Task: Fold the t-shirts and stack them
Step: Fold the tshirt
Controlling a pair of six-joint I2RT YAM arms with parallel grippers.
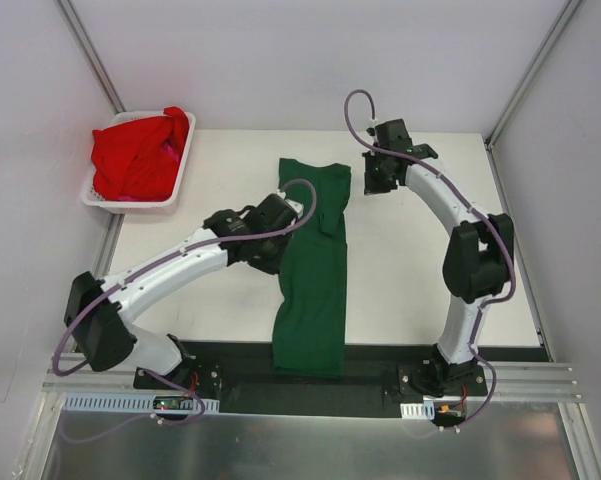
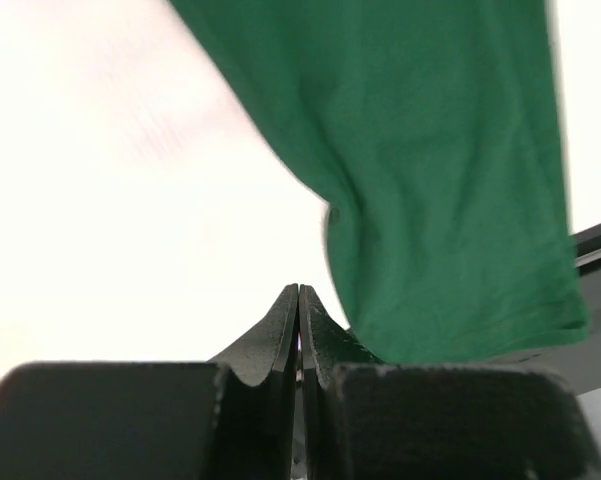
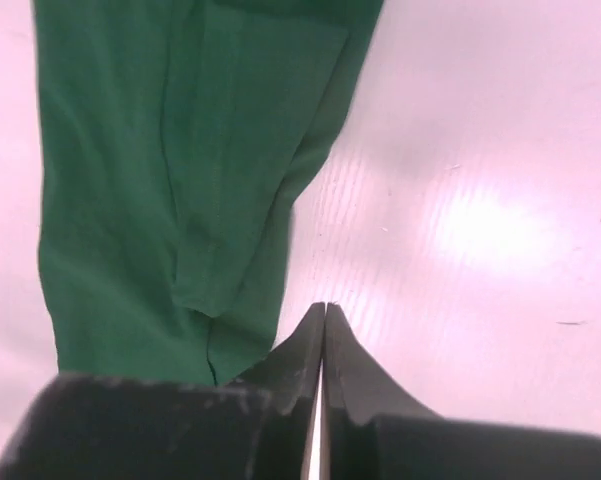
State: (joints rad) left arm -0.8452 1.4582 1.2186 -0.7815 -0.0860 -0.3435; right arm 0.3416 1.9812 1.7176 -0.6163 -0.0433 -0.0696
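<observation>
The limp, light dark green t-shirt (image 1: 315, 270) lies just right of the empty, closed left gripper (image 2: 300, 290) and left of the empty, closed right gripper (image 3: 325, 308), probably best pinched at its corners.

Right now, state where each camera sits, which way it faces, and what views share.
Top external: overhead from behind, looking down on table, left arm, right arm, green t-shirt, basket of red t-shirts.
Left wrist: on left arm, looking past shut left gripper at the shirt.
Right wrist: on right arm, looking past shut right gripper at shirt and table.
Shared: the green t-shirt, in all three.
</observation>
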